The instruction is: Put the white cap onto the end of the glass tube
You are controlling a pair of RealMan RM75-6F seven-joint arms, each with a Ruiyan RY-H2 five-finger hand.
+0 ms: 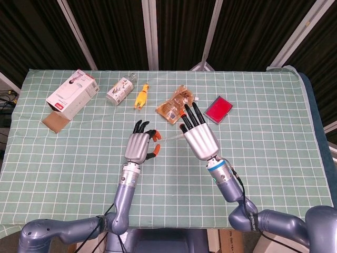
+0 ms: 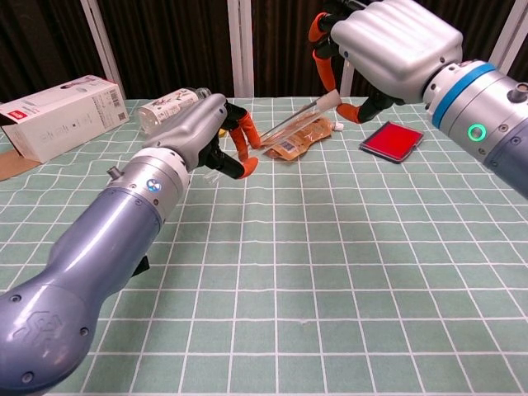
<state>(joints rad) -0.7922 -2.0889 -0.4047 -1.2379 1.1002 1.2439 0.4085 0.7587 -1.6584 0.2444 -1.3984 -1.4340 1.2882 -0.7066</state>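
Observation:
The glass tube (image 1: 171, 138) (image 2: 289, 125) slants in the air between my two hands. My right hand (image 1: 200, 138) (image 2: 396, 41) grips its upper right end, where the tube looks whitish. My left hand (image 1: 140, 146) (image 2: 198, 132) is around the tube near its lower end, with its orange-tipped fingers curled in. The tube's clear lower end shows under that hand. The head view hides it. The tube's end reaches past the left fingertips.
On the green checked cloth (image 1: 263, 158) behind the hands lie an orange snack packet (image 1: 176, 105), a red flat case (image 1: 218, 109), a yellow toy chicken (image 1: 141, 96), a small bottle (image 1: 121, 89) and a white box (image 1: 72, 92).

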